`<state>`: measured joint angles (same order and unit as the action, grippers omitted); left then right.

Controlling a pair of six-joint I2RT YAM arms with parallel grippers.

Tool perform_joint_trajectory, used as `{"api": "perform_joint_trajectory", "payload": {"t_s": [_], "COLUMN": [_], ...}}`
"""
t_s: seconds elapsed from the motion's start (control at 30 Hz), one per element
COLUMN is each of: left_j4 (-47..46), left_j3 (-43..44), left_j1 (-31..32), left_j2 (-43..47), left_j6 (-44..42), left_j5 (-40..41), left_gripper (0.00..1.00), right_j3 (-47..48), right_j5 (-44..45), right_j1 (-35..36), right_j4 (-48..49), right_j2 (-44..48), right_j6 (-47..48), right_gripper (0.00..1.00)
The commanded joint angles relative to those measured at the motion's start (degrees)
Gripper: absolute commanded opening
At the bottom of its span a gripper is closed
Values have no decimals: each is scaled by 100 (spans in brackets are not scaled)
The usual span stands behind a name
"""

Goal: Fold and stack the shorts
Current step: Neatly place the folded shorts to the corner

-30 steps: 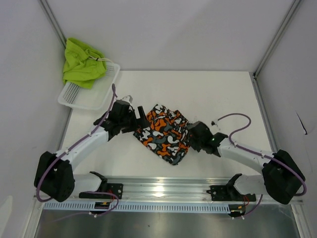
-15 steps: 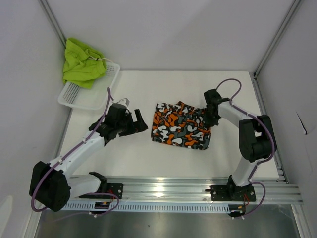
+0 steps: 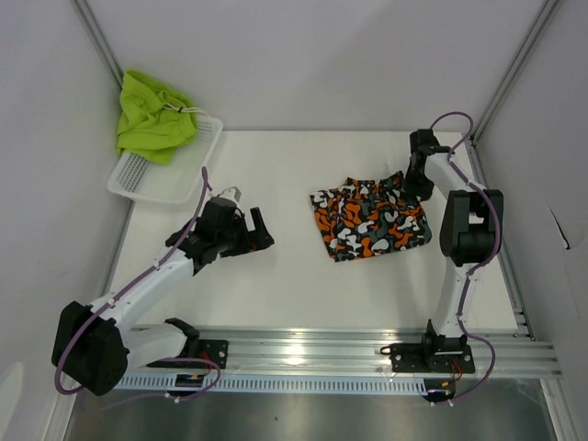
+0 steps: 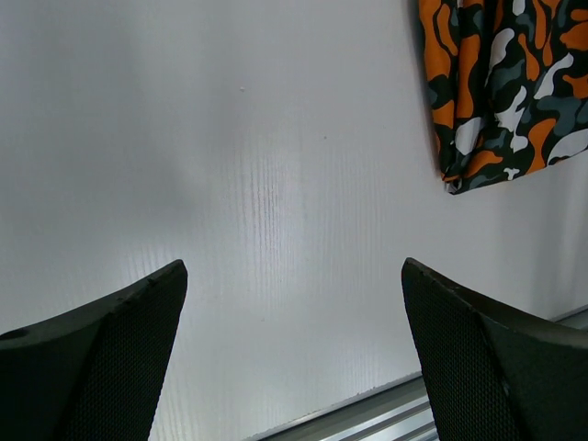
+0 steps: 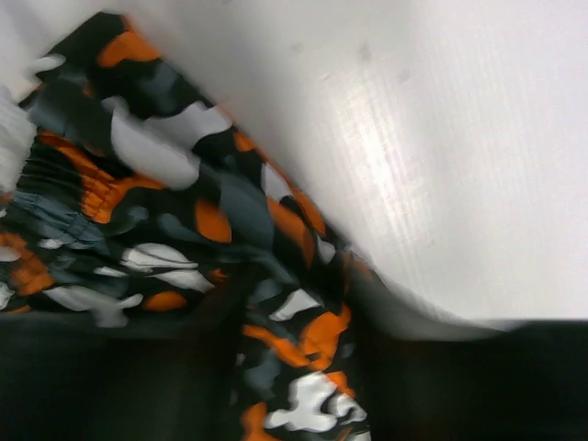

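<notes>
The right arm has dragged the camo shorts (image 3: pixel 370 219) from mid-frame to right of centre, where they now lie folded and roughly flat. The right gripper (image 3: pixel 416 182) sits at their upper right corner, but blur hides whether its fingers pinch cloth. The left gripper (image 3: pixel 261 231) hangs left of centre, fingers spread and empty. The green shorts (image 3: pixel 152 115) lie on the basket (image 3: pixel 165 184), upper left, and are likely next.

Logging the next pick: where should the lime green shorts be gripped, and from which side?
Probably a raised fold of the lime green shorts, taken from above by the open left end effector: they lie heaped over the white basket's far corner, with no flat edge showing.
</notes>
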<state>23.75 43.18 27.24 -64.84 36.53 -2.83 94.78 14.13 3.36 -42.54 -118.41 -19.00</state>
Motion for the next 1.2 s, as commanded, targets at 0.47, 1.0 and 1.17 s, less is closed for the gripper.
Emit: {"api": "perform_joint_trajectory", "payload": {"t_s": [0.47, 1.0, 1.17], "left_j4": [350, 376, 394], "left_j3": [226, 156, 138], "left_j1": [114, 158, 158], "left_j2": [595, 630, 657], "left_j6": [-67, -50, -50], "left_j5": [538, 529, 582], "left_gripper": [99, 99, 99], "right_j3": [-1505, -1059, -453], "right_j5": [-708, -341, -218], "right_j1": [648, 3302, 3444], "right_j4": [536, 335, 115], "right_j2": [2269, 1304, 497], "right_j6": [651, 336, 248], "right_gripper": [84, 97, 100]}}
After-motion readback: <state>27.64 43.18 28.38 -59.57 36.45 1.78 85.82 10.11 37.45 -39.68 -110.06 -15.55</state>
